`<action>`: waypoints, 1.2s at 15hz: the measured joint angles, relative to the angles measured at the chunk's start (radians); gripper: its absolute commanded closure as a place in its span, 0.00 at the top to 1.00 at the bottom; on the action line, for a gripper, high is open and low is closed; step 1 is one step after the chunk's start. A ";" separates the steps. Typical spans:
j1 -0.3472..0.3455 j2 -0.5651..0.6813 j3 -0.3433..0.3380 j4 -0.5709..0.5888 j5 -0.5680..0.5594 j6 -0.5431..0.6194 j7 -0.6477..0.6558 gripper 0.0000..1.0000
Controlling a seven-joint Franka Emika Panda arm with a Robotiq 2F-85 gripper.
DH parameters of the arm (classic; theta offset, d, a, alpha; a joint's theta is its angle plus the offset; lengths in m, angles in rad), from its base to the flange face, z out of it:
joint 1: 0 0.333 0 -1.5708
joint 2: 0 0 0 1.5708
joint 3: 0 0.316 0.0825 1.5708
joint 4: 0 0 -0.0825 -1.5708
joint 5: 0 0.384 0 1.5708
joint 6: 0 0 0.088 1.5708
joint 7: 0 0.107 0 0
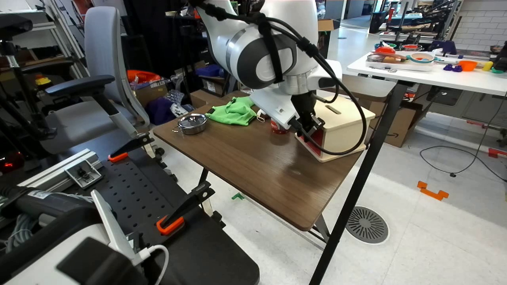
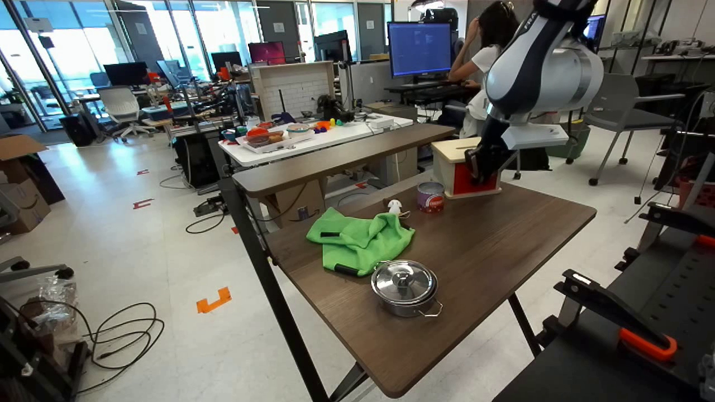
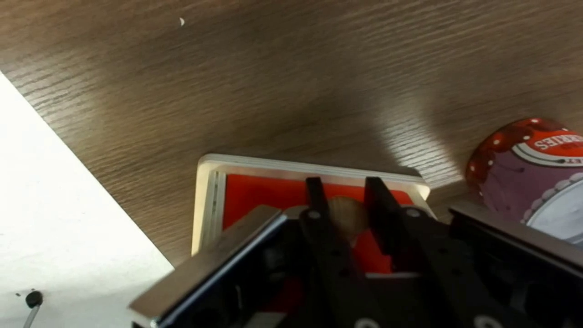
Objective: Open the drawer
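The drawer has a red front (image 2: 462, 180) in a small light wooden cabinet (image 2: 445, 174) near the table's edge. The red front also shows partly in the wrist view (image 3: 266, 189) and looks set inside the cabinet's frame. A round wooden knob (image 3: 347, 216) stands out from it. My gripper (image 3: 345, 182) is at the drawer front, with one black finger against each side of the knob, shut on it. In an exterior view my gripper (image 1: 307, 128) points down at the front and hides much of it. The knob is hidden in both exterior views.
A red and purple can (image 2: 430, 198) stands close beside the cabinet and shows in the wrist view (image 3: 514, 182). A green cloth (image 2: 363, 240), a small white figure (image 2: 394, 207) and a lidded metal pot (image 2: 405, 285) are on the brown table (image 2: 480, 245).
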 measured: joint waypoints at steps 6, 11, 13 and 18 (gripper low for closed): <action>0.022 -0.013 -0.018 -0.024 -0.008 0.000 0.000 0.07; 0.027 -0.047 -0.018 -0.085 -0.029 0.000 -0.001 0.07; 0.029 -0.061 -0.019 -0.111 -0.043 0.000 -0.001 0.07; 0.036 -0.088 -0.022 -0.164 -0.063 0.000 -0.001 0.07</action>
